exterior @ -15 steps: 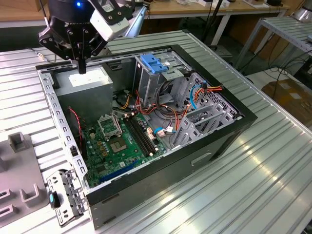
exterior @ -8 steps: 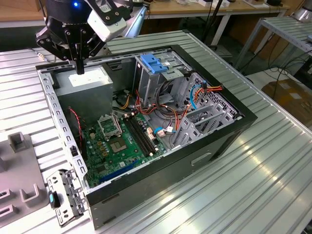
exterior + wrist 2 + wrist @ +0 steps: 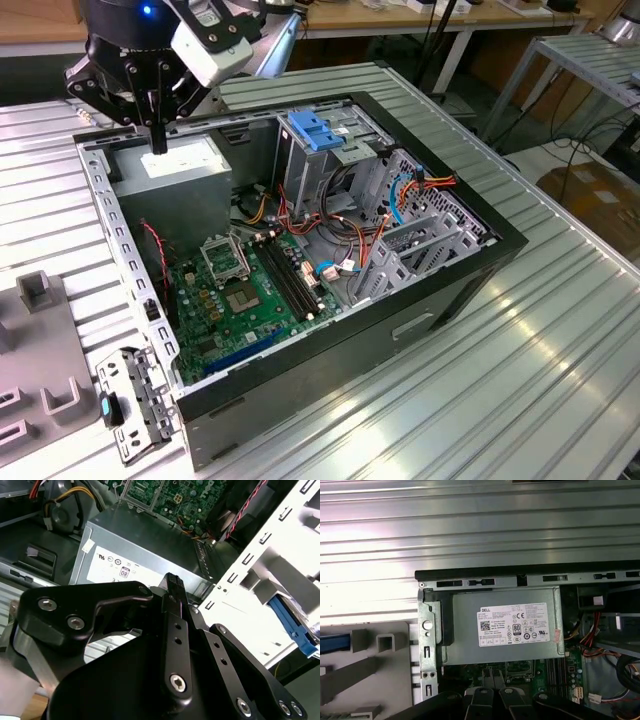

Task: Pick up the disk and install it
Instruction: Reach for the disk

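One ribbed aluminium tabletop [image 3: 520, 380] carries one open tower computer case [image 3: 400, 330] lying on its side across the middle. Inside it are one grey power supply [image 3: 175, 175] with a white label, one green motherboard [image 3: 235, 295] and one metal drive cage [image 3: 300, 175] topped by blue plastic carrier parts [image 3: 315, 130]. One grey moulded fixture [image 3: 40, 375] lies at the tabletop edge on the exterior view's left. One loose metal bracket [image 3: 135, 400] with a small blue latch lies just beside the case's near corner.

Behind the tabletop stand one wooden-topped bench [image 3: 400, 15] and one second ribbed metal table [image 3: 590, 60], with cables trailing on the floor [image 3: 590, 150].

The one arm [image 3: 140, 30] hangs over the power supply. Its jaws point down at the white label, drawn close together with nothing held between them.

In the first wrist view, a blue strip in a slot of the fixture appears to be a rail of the disk [image 3: 334, 643]. Its label cannot be made out. It sits outside the case, beyond the case's perforated side wall and well apart from the jaws.
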`<action>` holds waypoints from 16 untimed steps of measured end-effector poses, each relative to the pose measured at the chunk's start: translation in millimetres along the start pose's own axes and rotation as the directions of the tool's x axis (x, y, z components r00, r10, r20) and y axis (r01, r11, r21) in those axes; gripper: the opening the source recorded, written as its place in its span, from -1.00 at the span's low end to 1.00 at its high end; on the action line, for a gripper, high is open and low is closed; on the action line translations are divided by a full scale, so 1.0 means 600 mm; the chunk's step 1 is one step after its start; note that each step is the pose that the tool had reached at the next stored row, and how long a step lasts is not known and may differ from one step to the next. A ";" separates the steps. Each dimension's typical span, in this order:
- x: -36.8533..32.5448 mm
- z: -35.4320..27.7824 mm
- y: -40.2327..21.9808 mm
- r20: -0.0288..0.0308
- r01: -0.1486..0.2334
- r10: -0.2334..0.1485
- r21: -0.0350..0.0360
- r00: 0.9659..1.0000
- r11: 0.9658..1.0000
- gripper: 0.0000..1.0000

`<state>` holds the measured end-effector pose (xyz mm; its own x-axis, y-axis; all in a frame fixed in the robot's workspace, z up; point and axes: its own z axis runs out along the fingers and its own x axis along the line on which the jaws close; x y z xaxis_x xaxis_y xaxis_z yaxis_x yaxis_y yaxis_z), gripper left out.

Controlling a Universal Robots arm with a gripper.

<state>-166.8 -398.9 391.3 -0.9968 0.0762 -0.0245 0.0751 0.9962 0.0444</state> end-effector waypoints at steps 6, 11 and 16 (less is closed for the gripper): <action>0.006 0.000 0.000 0.000 0.000 0.000 0.000 1.000 1.000 -0.79; 0.011 0.000 -0.001 0.000 0.000 0.000 0.000 1.000 1.000 -0.79; 0.017 0.001 -0.001 0.000 0.000 0.000 0.000 1.000 1.000 -0.79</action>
<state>-177.0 -398.9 390.7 -0.9968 0.0762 -0.0245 0.0751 0.9962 0.0444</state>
